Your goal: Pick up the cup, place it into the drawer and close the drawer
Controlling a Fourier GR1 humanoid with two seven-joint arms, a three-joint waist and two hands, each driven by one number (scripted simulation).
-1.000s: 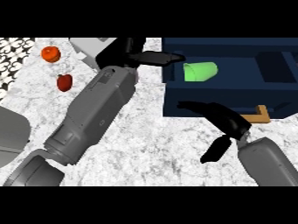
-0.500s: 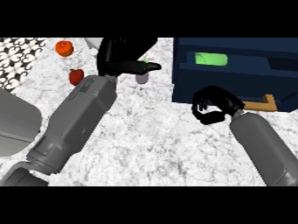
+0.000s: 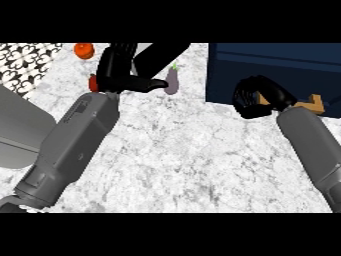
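The dark blue drawer unit (image 3: 284,70) fills the upper right of the head view. Only its flat top and front show, and nothing of its inside. No cup is visible. My right hand (image 3: 257,98) is curled around the drawer's wooden handle. The handle's end pokes out just to the right of that hand. My left hand (image 3: 118,70) is up at the top centre-left, fingers straight and thumb stuck out to the right, well clear of the drawer.
A purple eggplant (image 3: 172,81) lies just right of my left thumb. An orange tomato (image 3: 84,49) and a red item (image 3: 93,84), half hidden by my left hand, lie farther left. A grey slab (image 3: 3,130) juts in at the left, below patterned tiles (image 3: 18,60).
The green cup and the open inside of the drawer are no longer visible. My right hand has curled around the drawer's handle. My left hand has pulled back to the left.
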